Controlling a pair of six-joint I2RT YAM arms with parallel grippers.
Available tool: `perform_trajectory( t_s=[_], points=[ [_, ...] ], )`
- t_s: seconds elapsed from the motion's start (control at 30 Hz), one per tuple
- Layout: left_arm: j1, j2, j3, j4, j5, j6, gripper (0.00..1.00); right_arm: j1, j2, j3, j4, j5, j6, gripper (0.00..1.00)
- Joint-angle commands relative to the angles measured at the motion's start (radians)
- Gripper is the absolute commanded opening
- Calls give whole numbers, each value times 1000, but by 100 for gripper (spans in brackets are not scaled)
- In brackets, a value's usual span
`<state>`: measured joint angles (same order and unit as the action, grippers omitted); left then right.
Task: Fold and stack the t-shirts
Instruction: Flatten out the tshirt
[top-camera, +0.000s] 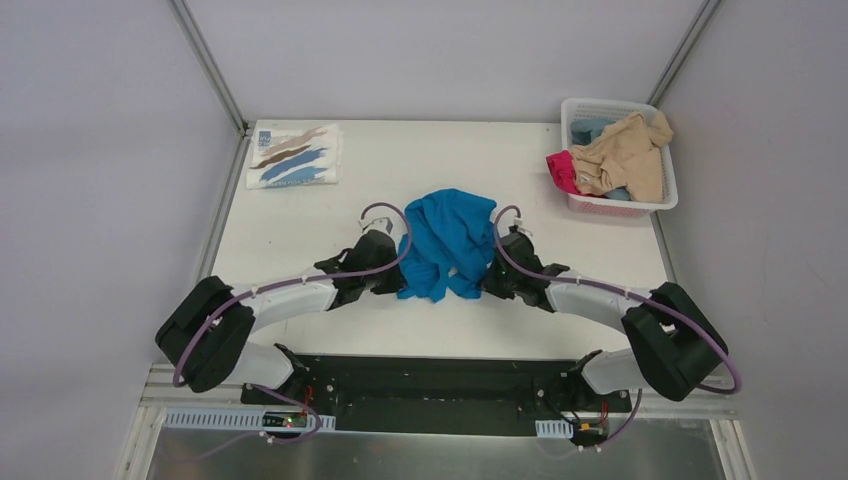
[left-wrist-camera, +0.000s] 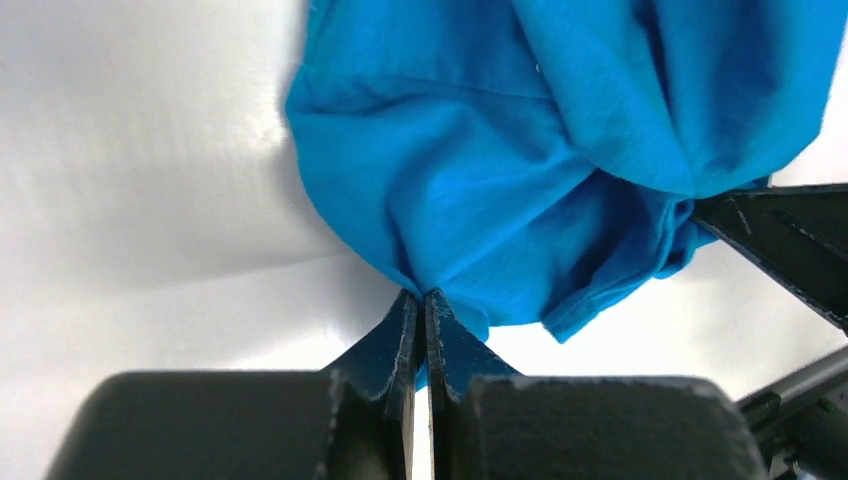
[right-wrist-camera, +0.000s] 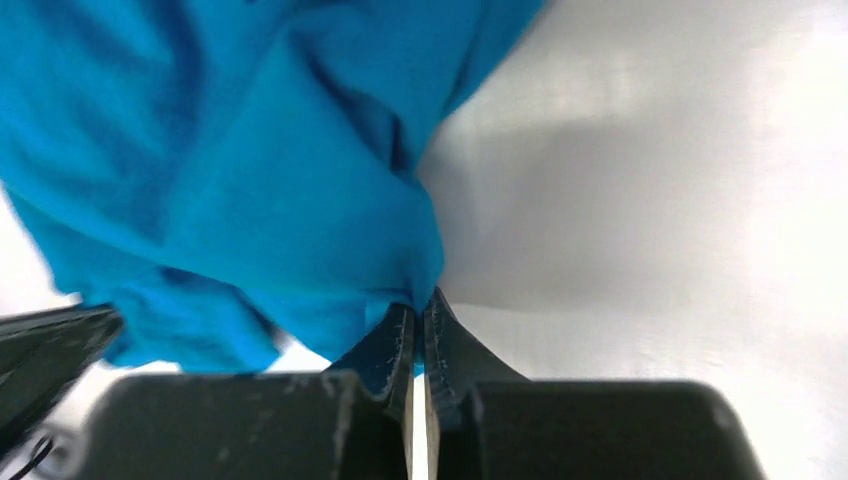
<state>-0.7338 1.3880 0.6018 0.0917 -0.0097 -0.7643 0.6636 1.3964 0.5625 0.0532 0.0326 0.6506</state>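
Left gripper (left-wrist-camera: 422, 297) and right gripper (right-wrist-camera: 420, 308) each pinch the bunched blue shirt (top-camera: 447, 238), one on either side, mid-table (top-camera: 300, 222).

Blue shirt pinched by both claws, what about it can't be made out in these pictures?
- Top view: the blue shirt is bunched, so collar and sleeves are lost in folds; arms and cloth hide both pinch points.
- Left wrist view: past the left claw, the top edge cuts the shirt off.
- Right wrist view: past the right claw, the cloth is blurred and cut off top and left.
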Motion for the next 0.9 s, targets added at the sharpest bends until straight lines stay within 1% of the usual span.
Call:
perform_trajectory(
  t_s=[0.0,0.1,0.2,0.3,0.37,0.43,0.67,0.87],
  points=[
    [-5,-126,31,-83,-193,33,0,-5,-89,44,-192,278,-33,0],
    [-1,-203,59,-166,-367,39,0,-35,-176,109,-302,411,-85,0],
    [38,-242,109,-225,-466,73,0,-119,-241,169,-363,454,-127,0],
    [123,-265,175,-246,-485,108,0,-205,-305,242,-362,464,-195,0],
    [190,-276,236,-258,-467,134,0,-244,-334,307,-363,462,-247,0],
    [234,-292,315,-271,-475,160,0,-278,-354,381,-367,444,-308,0],
    [255,-347,545,-299,-590,313,0,-330,-405,643,-384,442,-448,0],
    [255,-379,710,-341,-689,431,0,-338,-425,821,-415,462,-535,0]
  ],
)
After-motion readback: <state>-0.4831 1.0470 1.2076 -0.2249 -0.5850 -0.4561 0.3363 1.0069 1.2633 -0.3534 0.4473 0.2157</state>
